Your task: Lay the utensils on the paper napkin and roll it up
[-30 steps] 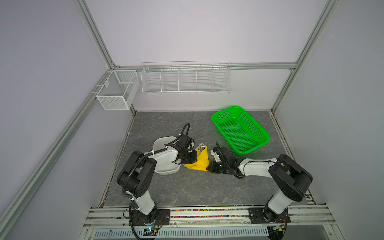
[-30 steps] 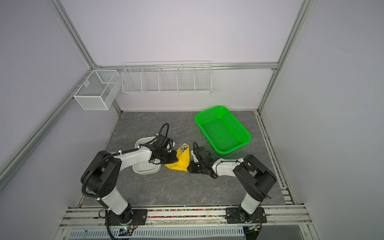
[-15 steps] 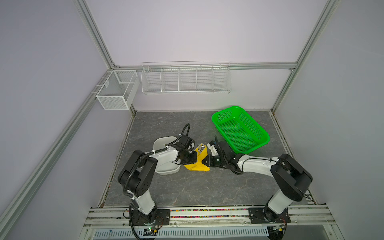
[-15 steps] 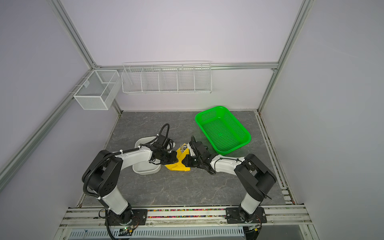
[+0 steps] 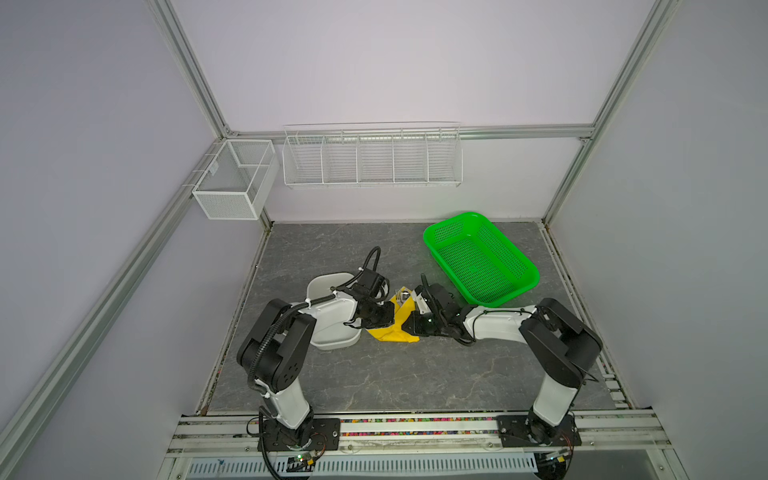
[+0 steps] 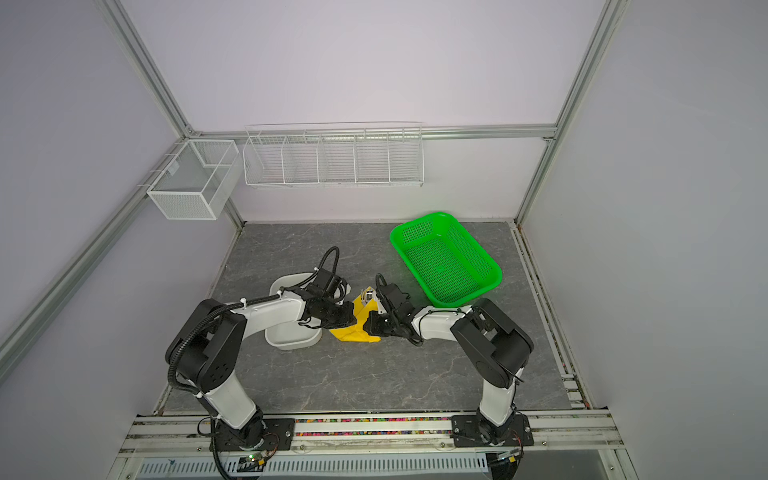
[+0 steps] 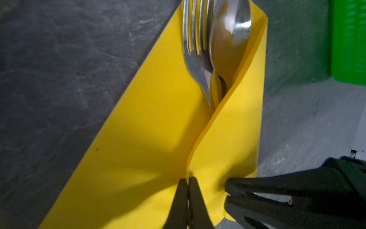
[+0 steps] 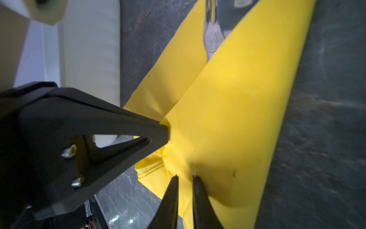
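Two pincers hold the paper napkin (image 5: 392, 332), which lies on the surface (image 5: 374, 382) just beside the white tray (image 5: 332, 338). The utensils (image 7: 208, 49) lie inside its fold, heads out. The left pincer (image 7: 187, 196) pinches the flap's edge and the right pincer (image 8: 185, 196) is clamped on the folded end. I think this keeps the wrap tight for rolling.

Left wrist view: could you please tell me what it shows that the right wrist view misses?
Only left wrist: the green perforated plastic basket and the bowl of the silver metal spoon in clear view. Only right wrist: the white plastic tray. Both: the yellow paper napkin folded over the silver metal fork, pinched by the left tool and right tool.
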{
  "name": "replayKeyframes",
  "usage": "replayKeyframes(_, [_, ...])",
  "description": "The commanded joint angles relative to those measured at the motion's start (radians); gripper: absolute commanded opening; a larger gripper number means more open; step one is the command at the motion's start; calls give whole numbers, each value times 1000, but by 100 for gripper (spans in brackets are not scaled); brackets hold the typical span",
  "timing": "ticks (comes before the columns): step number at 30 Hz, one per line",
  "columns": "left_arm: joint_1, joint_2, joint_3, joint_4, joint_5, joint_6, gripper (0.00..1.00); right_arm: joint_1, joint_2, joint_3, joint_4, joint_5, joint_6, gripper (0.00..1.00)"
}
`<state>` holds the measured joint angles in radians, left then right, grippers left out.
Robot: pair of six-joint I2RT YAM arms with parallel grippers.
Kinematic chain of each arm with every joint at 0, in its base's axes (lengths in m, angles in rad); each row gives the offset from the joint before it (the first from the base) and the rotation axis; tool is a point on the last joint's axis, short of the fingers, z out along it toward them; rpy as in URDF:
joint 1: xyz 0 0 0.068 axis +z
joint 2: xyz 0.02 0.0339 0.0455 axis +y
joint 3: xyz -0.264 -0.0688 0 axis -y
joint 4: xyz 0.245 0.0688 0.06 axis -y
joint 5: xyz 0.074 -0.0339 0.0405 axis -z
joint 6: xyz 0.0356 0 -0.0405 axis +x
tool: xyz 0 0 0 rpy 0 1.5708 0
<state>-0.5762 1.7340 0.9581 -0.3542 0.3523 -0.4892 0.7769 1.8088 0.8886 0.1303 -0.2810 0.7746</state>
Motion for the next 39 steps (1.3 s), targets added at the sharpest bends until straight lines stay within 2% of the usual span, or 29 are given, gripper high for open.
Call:
replayKeyframes(1, [3, -44, 20, -39, -35, 11, 21, 7, 30, 2, -58, 32, 9, 16])
replayKeyframes(4, [3, -115, 4, -68, -69, -6, 33, 9, 30, -3, -52, 37, 15, 16])
replayKeyframes(8, [4, -186, -37, -83, -104, -60, 41, 11, 28, -4, -54, 45, 14, 16])
replayKeyframes(12, [3, -225, -92, -67, -126, -124, 42, 10, 26, -3, -62, 57, 15, 16])
replayKeyframes(17, [9, -168, -73, -111, -176, -127, 39, 11, 24, -4, -62, 61, 15, 15])
replayKeyframes(21, [19, -178, -63, -173, -282, -153, 36, 10, 23, -4, -65, 63, 11, 16])
replayKeyframes(24, [62, -196, -71, -224, -353, -144, 36, 12, 22, -4, -63, 64, 13, 16])
replayKeyframes(29, [172, -238, -107, -224, -330, -105, 37, 13, 23, -4, -63, 62, 10, 16])
replayKeyframes(34, [169, -224, -109, -155, -195, -94, 39, 13, 22, -4, -61, 62, 10, 16])
replayKeyframes(39, [136, -190, -112, -118, -170, -133, 42, 13, 23, -4, -63, 62, 11, 15])
